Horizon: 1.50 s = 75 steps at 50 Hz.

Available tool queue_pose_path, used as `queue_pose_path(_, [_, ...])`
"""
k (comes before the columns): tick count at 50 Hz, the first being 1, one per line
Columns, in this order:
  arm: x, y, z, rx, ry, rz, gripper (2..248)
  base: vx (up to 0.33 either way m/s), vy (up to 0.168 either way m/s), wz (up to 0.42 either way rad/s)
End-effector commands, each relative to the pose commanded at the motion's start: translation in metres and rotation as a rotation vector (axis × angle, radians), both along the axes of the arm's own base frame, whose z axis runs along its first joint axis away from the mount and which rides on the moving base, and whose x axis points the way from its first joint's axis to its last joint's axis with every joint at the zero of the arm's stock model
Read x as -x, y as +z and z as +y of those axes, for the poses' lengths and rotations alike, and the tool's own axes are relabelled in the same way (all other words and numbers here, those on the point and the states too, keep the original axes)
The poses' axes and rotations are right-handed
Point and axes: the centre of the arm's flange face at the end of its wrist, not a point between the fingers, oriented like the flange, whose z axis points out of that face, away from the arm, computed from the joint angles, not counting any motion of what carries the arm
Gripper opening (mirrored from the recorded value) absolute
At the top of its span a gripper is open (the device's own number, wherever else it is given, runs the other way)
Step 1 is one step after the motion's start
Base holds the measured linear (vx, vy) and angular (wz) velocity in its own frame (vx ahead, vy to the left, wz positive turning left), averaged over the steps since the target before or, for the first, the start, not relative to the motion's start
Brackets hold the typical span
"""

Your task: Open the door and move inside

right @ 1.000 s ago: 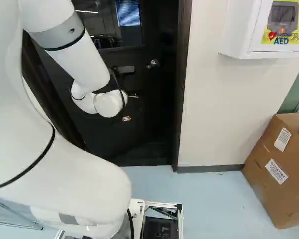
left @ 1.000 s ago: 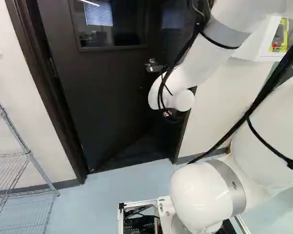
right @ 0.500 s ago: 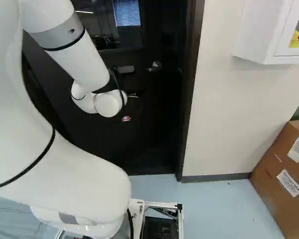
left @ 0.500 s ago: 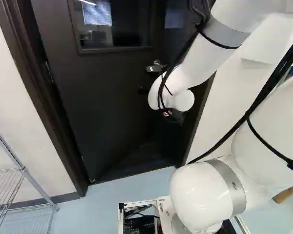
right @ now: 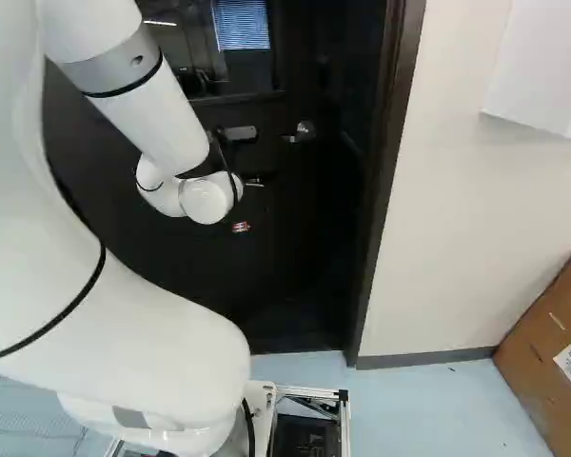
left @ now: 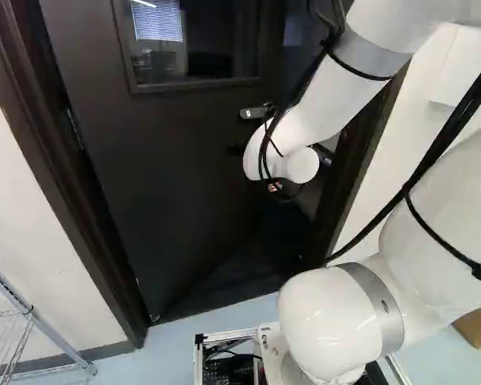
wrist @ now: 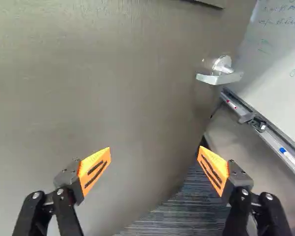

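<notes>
While my jaws are standing spread wide, their orange pads pinching nothing, the base is rolling forward at my foot, facing the doorway. The door is standing ajar ahead of me, hinged at the left of the left base view and swinging away from me; whether any part of me is touching it, I am not managing to tell. Its handle is sitting ahead of the jaws, near the free edge, out of their grasp. As I am judging it, the latch is already clear, so the step is calling for a push, not a grip: steady pressure near the free edge, the base creeping along in line with the opening. Rushing is risking a rebound, or my arm or base catching the frame.

Pale blue floor is running up to the doorway, and dark striped flooring is showing through the gap. A wire rack is standing at the left of the left base view, and a carton is resting by the wall at the right of the right base view. Beyond the gap, a whiteboard is hanging above its tray.
</notes>
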Motion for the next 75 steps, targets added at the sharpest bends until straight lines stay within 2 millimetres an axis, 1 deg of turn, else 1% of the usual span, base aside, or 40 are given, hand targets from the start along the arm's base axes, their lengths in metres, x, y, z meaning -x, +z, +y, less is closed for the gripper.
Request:
queue_pose_path(27, [-0.001, 0.000, 0.001, 0.000, 0.001, 0.000, 247, 0.156, 0.090, -0.024])
queue_pose_path(49, [-0.003, 0.000, -0.001, -0.026, -0.037, 0.003, 247, 0.008, 0.006, 0.003])
queue_pose_path(61, [-0.009, 0.001, 0.003, -0.059, -0.070, 0.007, 247, 0.000, 0.000, 0.000])
queue_pose_path(75, [-0.023, 0.002, 0.016, -0.092, -0.088, 0.015, 247, 0.000, 0.000, 0.000])
